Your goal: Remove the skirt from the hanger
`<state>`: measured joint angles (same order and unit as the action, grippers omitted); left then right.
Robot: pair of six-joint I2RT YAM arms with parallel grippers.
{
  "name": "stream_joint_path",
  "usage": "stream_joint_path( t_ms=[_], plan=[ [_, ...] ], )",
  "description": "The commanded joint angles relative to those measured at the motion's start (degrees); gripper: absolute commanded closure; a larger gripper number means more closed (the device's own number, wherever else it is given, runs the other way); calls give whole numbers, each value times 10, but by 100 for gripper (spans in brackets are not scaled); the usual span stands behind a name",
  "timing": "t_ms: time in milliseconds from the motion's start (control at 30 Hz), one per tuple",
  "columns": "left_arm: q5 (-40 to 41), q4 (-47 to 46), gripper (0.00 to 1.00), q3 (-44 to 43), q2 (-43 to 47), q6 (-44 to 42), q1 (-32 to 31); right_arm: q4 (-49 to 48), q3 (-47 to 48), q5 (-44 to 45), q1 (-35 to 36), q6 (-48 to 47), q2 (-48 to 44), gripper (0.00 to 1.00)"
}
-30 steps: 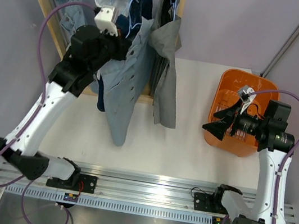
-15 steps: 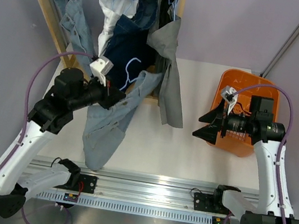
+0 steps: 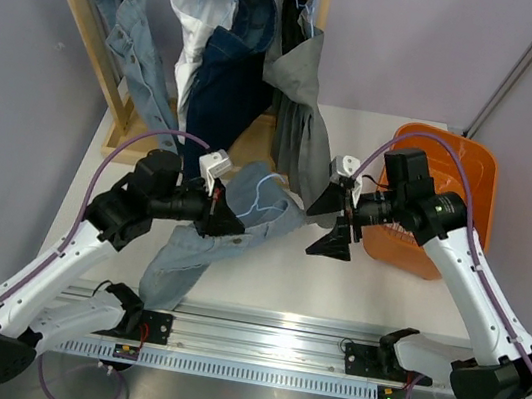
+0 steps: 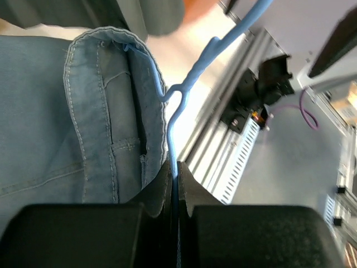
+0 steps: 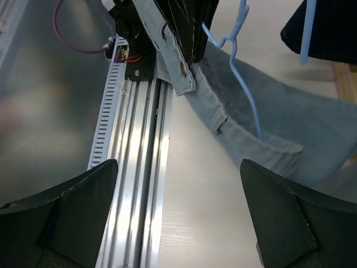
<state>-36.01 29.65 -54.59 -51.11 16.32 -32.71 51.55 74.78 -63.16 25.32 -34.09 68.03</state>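
Note:
The light denim skirt (image 3: 201, 240) hangs on a pale blue wire hanger (image 3: 268, 186), off the rack and low over the table. My left gripper (image 3: 232, 223) is shut on the hanger's wire (image 4: 174, 139), with the skirt's waistband (image 4: 95, 111) beside its fingers. My right gripper (image 3: 328, 222) is open and empty, just right of the skirt. In the right wrist view the hanger (image 5: 241, 72) and waistband (image 5: 262, 145) lie ahead of its wide-open fingers (image 5: 67, 201).
A wooden rack (image 3: 84, 9) at the back holds several hung garments, with a grey one (image 3: 296, 103) nearest the skirt. An orange basket (image 3: 448, 203) stands at the right. A metal rail (image 3: 253, 344) runs along the near edge.
My left gripper has carried hanger and skirt down off the rack toward the table's middle. My right arm has swung left from the basket toward the skirt.

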Motion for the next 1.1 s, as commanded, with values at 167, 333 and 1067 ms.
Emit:
stream_joint_path(
  t_ms=[167, 333, 1067],
  plan=[
    [-79, -77, 100, -5, -21, 27, -30, 205, 56, 28, 27, -493, 41, 0],
    [-109, -90, 100, -8, -38, 36, -35, 213, 40, 51, 34, -576, 63, 7],
    [-144, -46, 100, -46, -72, -22, -42, 191, 21, 117, 35, -609, 125, 37]
  ],
)
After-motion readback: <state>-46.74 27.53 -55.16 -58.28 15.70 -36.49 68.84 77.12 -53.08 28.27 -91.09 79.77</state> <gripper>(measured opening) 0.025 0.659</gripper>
